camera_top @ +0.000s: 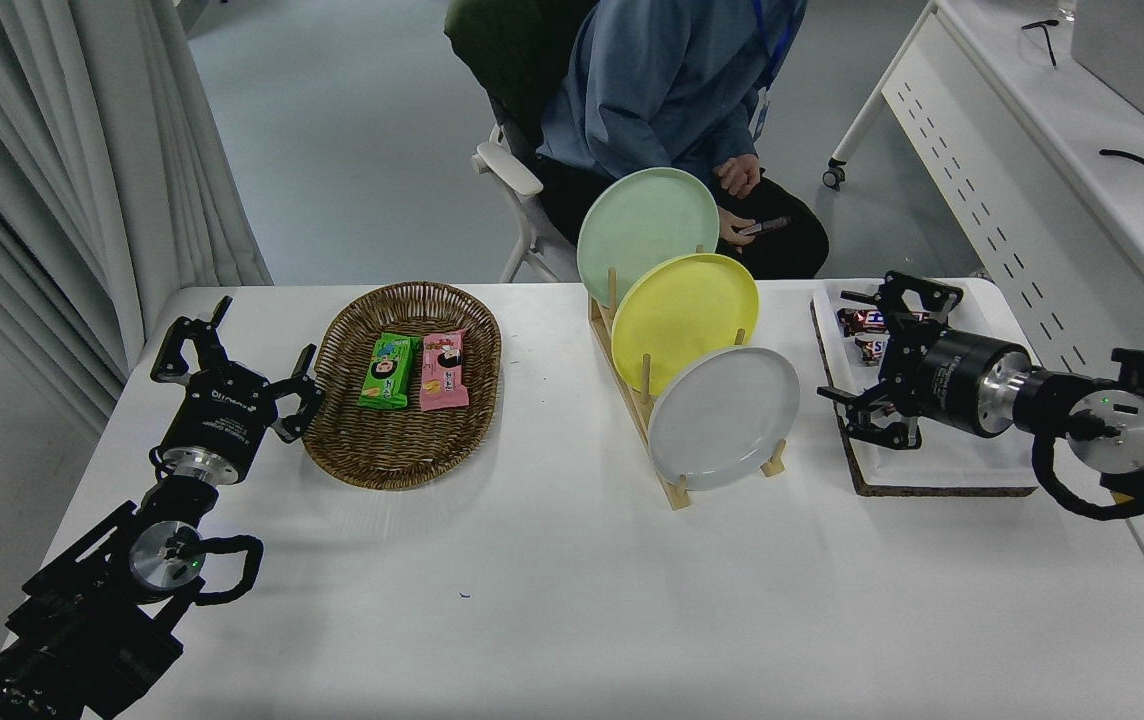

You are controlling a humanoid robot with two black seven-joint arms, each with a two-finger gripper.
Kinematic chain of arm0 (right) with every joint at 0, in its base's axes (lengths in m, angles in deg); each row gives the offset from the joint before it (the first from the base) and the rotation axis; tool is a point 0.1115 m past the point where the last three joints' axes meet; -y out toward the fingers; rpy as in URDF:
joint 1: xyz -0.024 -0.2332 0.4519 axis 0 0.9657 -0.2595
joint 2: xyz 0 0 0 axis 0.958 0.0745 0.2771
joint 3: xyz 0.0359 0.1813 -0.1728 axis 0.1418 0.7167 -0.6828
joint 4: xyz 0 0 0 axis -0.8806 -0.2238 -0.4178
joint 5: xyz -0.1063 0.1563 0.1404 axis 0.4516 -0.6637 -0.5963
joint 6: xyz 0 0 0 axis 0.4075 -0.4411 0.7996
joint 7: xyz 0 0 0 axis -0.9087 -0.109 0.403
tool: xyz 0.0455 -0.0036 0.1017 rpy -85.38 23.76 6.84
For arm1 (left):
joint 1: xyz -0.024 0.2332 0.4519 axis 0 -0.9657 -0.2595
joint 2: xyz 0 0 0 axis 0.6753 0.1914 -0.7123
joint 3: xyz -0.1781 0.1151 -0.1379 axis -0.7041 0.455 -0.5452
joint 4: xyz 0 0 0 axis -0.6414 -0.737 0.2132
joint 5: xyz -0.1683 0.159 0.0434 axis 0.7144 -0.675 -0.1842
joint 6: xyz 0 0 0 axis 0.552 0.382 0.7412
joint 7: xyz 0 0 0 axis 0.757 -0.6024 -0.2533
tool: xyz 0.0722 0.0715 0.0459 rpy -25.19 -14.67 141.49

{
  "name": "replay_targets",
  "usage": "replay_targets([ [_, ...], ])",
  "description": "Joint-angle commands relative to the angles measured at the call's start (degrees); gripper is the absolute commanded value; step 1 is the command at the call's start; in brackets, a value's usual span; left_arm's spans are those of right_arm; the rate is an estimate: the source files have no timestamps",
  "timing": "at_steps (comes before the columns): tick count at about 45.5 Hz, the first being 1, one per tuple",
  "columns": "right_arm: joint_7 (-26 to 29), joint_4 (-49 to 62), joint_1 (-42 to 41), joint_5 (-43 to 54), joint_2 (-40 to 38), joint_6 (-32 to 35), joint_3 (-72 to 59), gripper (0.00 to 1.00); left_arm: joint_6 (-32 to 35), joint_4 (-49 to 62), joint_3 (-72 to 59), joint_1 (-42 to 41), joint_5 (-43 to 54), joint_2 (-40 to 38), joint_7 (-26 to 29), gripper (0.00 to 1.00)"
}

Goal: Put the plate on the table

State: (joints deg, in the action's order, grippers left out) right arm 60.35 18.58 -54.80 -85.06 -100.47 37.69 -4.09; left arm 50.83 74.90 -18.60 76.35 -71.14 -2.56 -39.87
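Note:
The pale grey-white plate (724, 417) stands on edge in the front slot of a wooden rack (677, 487) on the white table (572, 590). Behind it stand a yellow plate (685, 321) and a mint-green plate (648, 221). My right gripper (857, 350) is open and empty. It hovers over the left part of the white tray, a short way right of the grey plate and not touching it. My left gripper (232, 350) is open and parked at the lower left, beside the basket.
A wicker basket (402, 385) holds two snack packs at the left. A white tray (932, 460) with chocolate bars (857, 320) sits at the right. A person in a blue top (662, 90) sits at the far side. A white desk (1062, 160) stands at the right.

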Motion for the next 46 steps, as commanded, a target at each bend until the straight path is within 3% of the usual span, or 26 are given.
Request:
replay_targets([
  [1,2.8,0.3,-2.6,8.0,4.7,-5.9,0.4,1.00,0.1,0.0,0.1,0.0,0.0,0.0,0.0,1.00],
  [20,2.8,8.0,-6.2,13.5,12.0,-6.0,-2.8,1.00,0.1,0.0,0.0,0.0,0.0,0.0,0.0,1.00],
  [46,2.8,7.9,-3.7,1.5,13.4,-6.2,-1.7,1.00,0.0,0.0,0.0,0.0,0.0,0.0,0.0,1.00],
])
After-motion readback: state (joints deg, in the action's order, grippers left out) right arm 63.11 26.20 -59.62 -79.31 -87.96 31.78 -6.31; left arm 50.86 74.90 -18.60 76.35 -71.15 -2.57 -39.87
